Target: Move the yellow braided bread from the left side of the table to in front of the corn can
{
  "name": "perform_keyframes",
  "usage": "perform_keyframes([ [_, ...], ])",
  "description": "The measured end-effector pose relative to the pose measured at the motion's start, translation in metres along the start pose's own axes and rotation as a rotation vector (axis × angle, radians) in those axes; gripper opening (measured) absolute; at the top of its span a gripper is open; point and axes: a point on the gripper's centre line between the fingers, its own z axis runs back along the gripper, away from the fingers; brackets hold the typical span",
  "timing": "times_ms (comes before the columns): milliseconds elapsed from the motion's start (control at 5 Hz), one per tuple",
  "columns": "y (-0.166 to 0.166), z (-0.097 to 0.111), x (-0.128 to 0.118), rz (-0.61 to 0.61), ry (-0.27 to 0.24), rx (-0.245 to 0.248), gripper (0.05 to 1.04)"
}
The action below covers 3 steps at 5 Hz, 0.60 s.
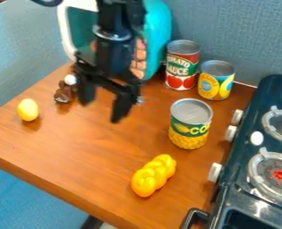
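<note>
Black gripper (pixel 101 108) spread open over wooden bench (pixel 77 154)

Nothing is seen held between the fingers, which are parted widely in the upper left of the frame. Beside them, a small brown toy (pixel 62 93) is seen, with a yellow oval toy (pixel 27 110) farther left. A corn can (pixel 190 127) is placed right of centre, below two other cans (pixel 182 67); a yellow braided toy (pixel 153 175) is seen lower, near the stove (pixel 259 199).

From my station I log: corn can (pixel 190 124), green and yellow label; tomato sauce can (pixel 182 65), red and green; desk (pixel 77 147), orange-brown; braided loaf (pixel 153 175), glossy yellow; stove (pixel 250 165), dark blue-green, knobs white.
</note>
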Motion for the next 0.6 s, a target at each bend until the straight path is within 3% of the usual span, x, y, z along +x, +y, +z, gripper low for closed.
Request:
perform_keyframes([
  [200, 0.049, -0.021, -0.005, 0.13, 0.054, -0.022, 1.001],
  [600, 0.143, -0.033, -0.013, 0.203, -0.016, -0.048, 1.001],
])
